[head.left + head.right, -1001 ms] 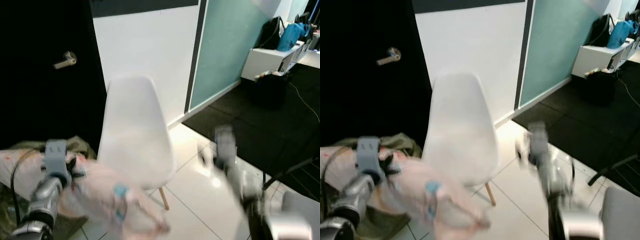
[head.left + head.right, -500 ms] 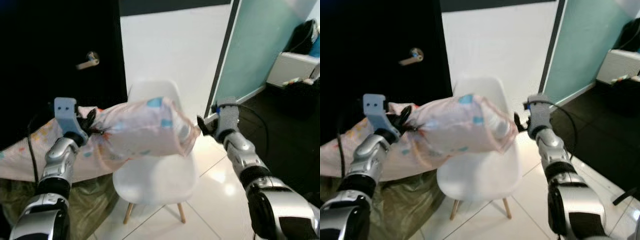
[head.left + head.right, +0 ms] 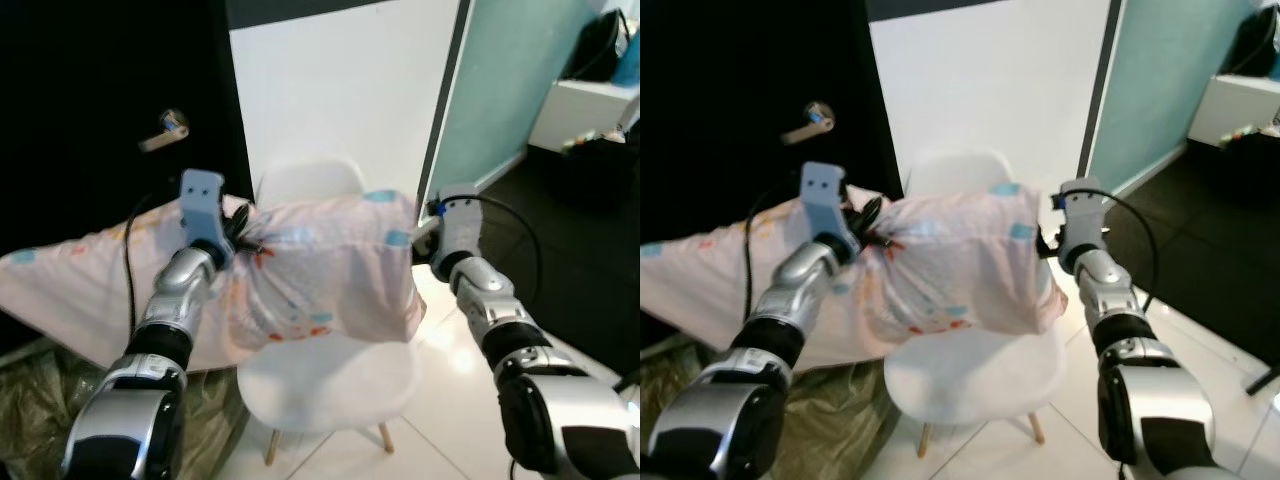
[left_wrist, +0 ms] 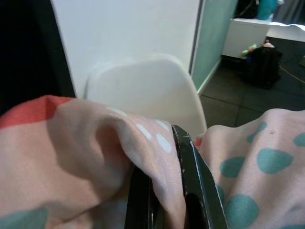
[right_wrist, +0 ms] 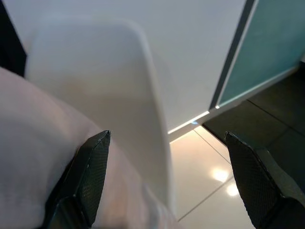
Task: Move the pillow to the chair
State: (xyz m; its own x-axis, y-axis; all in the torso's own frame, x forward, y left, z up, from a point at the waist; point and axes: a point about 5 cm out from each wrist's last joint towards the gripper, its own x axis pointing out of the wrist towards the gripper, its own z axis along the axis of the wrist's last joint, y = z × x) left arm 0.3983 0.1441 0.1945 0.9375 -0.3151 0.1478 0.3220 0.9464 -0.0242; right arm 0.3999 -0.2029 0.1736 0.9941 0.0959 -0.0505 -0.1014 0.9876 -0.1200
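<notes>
A pink pillow (image 3: 330, 280) with teal spots hangs in the air over the seat of a white shell chair (image 3: 335, 375), hiding much of the backrest. My left gripper (image 3: 243, 236) is shut on a bunched fold of the pillow near its middle; in the left wrist view the black fingers (image 4: 190, 181) pinch the cloth. My right gripper (image 3: 420, 248) is at the pillow's right end, open, with its fingers (image 5: 88, 179) spread wide and the pillow (image 5: 38, 157) lying against one of them.
The rest of the pink spotted pillow stretches out to the left, over olive cloth (image 3: 30, 420) on the floor. Behind the chair are a black door with a handle (image 3: 165, 130), a white wall and a teal panel (image 3: 510, 80). Glossy tiles (image 3: 440, 360) lie to the right.
The camera has shifted. My left gripper has carried the pillow to the right, nearer the chair, and the pillow now hangs higher over the seat. The right gripper stays at its right end.
</notes>
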